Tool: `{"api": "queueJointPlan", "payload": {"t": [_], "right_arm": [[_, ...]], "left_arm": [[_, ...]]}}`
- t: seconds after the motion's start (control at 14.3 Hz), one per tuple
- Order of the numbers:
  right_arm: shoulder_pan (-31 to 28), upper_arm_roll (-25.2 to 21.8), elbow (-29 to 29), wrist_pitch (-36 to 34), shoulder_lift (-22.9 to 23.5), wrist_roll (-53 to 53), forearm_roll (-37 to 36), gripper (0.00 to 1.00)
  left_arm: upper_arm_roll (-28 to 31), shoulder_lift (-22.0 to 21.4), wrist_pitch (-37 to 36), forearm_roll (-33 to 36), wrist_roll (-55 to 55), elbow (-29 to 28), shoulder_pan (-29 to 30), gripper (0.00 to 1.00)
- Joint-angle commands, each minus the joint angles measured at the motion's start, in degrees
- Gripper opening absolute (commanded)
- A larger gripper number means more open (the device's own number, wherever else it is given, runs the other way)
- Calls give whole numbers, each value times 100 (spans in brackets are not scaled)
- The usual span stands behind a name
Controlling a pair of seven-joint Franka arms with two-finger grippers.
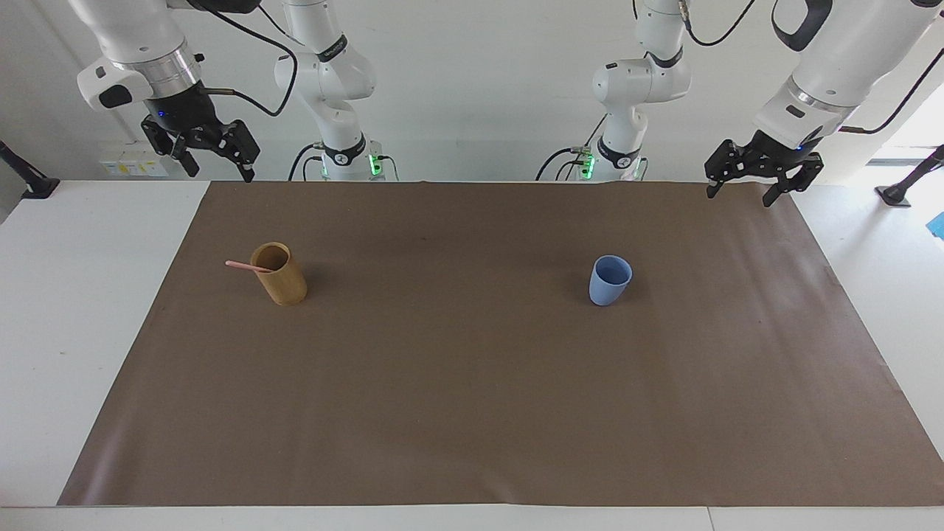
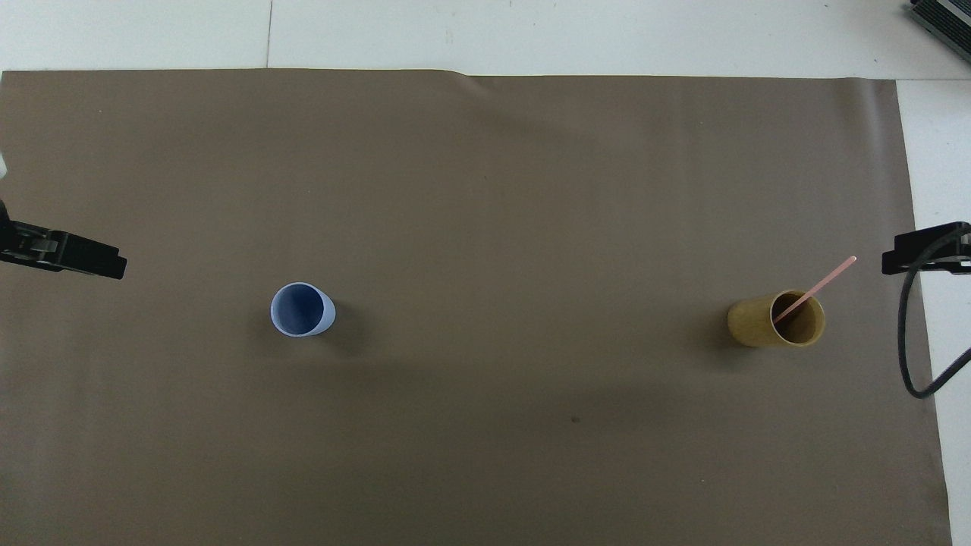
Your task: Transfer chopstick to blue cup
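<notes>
chopstick [image 1: 242,265] in bamboo cup [image 1: 280,276], blue cup [image 1: 609,280] well apart, both on mat [image 1: 472,413]

We are seeing the chopstick [image 2: 815,288] leaning in the tan cup [image 2: 777,319], the blue cup [image 2: 302,309] apparently standing empty.

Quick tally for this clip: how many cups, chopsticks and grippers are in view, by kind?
Cups: 2, the blue cup and the tan cup.
Chopsticks: 1, the chopstick, leaning in the tan cup.
Grippers: 2, the left gripper and the right gripper, both open and raised at the mat's left and right sides.
Total: 5.
</notes>
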Motion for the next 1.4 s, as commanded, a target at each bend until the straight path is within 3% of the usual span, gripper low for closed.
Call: {"api": "queueJointPlan", "payload": {"t": [0.0, 1.33], "right_arm": [[-51, 29, -117, 105, -105, -50, 89, 100], [10, 55, -213, 227, -113, -165, 45, 100]], "left_arm": [[-4, -64, -103, -29, 22, 17, 43, 100], [-4, -64, -103, -29, 22, 17, 43, 100]]}}
